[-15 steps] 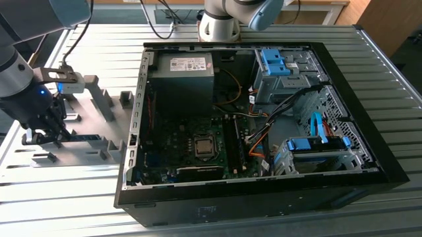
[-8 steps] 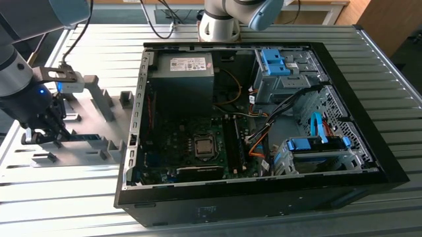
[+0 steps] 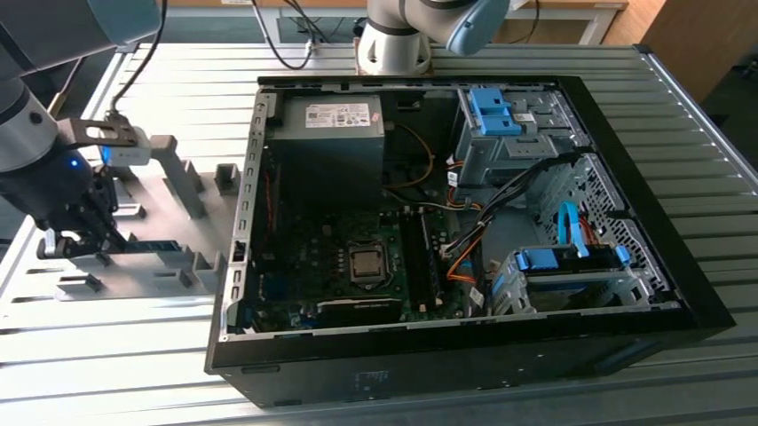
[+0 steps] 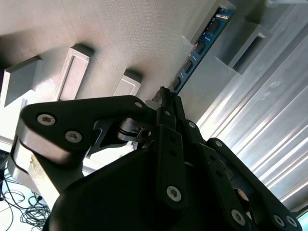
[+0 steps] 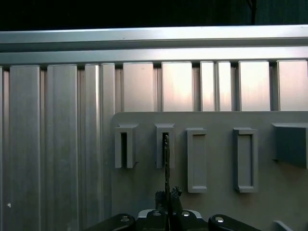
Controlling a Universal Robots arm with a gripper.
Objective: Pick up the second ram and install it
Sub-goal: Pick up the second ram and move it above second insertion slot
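The gripper [image 4: 166, 98] is pressed together on the near end of the second ram [image 4: 204, 36], pinching the thin board between its fingertips. In the second wrist view the blue stick runs away from the gripper, its row of black chips showing, and its far end sits in a slotted grey holder block [image 4: 219, 21]. In the first wrist view the second ram [image 5: 166, 159] appears edge-on as a thin line rising from the gripper [image 5: 168, 195] into the slot of one block [image 5: 165, 144], with another slotted block [image 5: 125, 147] just beside it. The blocks stand on a flat grey plate [image 5: 144, 192], which lies on the ribbed metal bench [image 5: 62, 144]. In the exterior view the gripper [image 3: 74, 238] hangs over that plate at the exterior view's left, and the open computer case [image 3: 474, 373] lies close beside the plate, towards the exterior view's right, its circuit board [image 3: 319, 257] exposed.
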